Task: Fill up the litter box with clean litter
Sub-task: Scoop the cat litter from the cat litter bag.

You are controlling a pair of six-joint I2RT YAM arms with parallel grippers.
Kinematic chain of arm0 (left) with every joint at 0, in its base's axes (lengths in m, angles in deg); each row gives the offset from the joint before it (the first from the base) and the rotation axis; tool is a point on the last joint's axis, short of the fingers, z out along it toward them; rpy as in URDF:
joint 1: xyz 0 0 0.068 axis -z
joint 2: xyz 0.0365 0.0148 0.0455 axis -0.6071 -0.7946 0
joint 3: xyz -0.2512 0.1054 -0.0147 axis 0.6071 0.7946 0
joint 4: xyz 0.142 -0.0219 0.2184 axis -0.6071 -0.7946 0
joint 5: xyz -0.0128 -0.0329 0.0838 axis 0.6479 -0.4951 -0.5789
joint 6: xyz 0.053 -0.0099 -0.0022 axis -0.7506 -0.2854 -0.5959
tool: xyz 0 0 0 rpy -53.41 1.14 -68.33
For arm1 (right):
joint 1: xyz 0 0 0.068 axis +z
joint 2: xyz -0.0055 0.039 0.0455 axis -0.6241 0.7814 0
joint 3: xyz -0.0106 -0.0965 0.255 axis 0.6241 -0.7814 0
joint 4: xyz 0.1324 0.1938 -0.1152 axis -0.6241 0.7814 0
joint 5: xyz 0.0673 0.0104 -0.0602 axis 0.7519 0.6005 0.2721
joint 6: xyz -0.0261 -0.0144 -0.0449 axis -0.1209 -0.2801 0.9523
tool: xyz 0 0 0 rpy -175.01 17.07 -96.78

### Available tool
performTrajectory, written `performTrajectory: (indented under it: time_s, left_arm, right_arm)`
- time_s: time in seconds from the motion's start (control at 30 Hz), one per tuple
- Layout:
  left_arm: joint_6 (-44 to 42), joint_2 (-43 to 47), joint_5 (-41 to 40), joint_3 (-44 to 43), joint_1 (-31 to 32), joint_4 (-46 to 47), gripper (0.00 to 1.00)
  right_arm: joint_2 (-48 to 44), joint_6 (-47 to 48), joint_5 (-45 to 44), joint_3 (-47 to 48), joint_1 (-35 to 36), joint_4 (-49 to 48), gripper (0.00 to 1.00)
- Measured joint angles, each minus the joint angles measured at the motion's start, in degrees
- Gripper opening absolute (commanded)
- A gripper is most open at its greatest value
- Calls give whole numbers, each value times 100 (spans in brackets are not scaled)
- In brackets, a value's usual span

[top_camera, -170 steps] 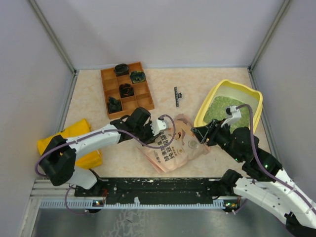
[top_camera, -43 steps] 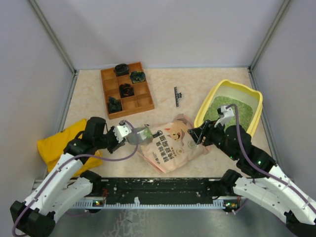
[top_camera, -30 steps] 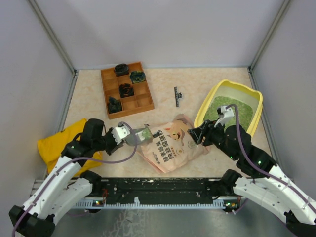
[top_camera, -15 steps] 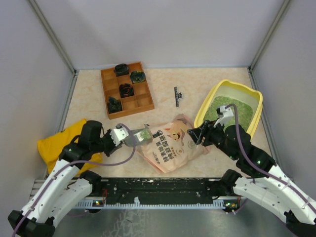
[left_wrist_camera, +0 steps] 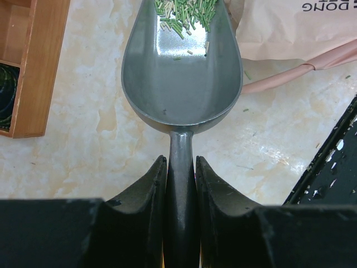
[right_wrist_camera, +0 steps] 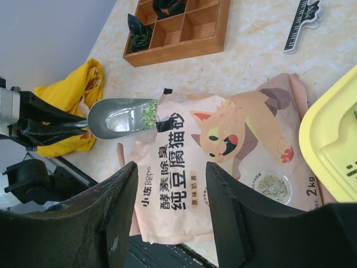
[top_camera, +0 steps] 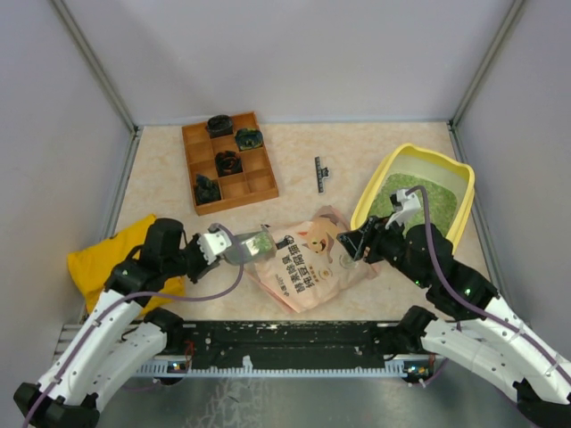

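The yellow litter box [top_camera: 373, 189] stands at the right, with green clean litter [top_camera: 393, 198] spread inside it. My left gripper [left_wrist_camera: 181, 163] is shut on the handle of a grey scoop [left_wrist_camera: 181, 78]. The scoop is held up well above the table, and a little clean litter [left_wrist_camera: 185, 10] sits in its front end. That end is at the open corner of the pink litter pouch [top_camera: 312, 259], which lies flat. My right gripper [right_wrist_camera: 172, 173] hovers open over the pouch [right_wrist_camera: 223, 156], with nothing between its fingers. The litter box rim [right_wrist_camera: 329, 145] shows at that view's right edge.
A brown wooden compartment tray [top_camera: 229, 162] with dark items stands at the back left. A yellow cloth bag [top_camera: 107, 254] lies under my left arm. A small black strip [top_camera: 320, 173] lies between the tray and the litter box. A black rail [top_camera: 285, 334] runs along the near edge.
Since the oldest frame my left arm has drawn back leftward from the pouch, bringing the scoop out with green litter in it. Over the last second both arms barely moved.
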Motion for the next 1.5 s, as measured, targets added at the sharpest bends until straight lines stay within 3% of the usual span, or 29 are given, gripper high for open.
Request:
performTrajectory:
  time_s: [1.1, 1.5]
  left_arm:
    - [22, 474, 20, -450, 0, -275, 0]
    - [317, 282, 730, -509, 0, 597, 0]
  right_arm:
    - [-2, -68, 83, 4, 0, -114, 52]
    - [-74, -68, 24, 20, 0, 63, 51]
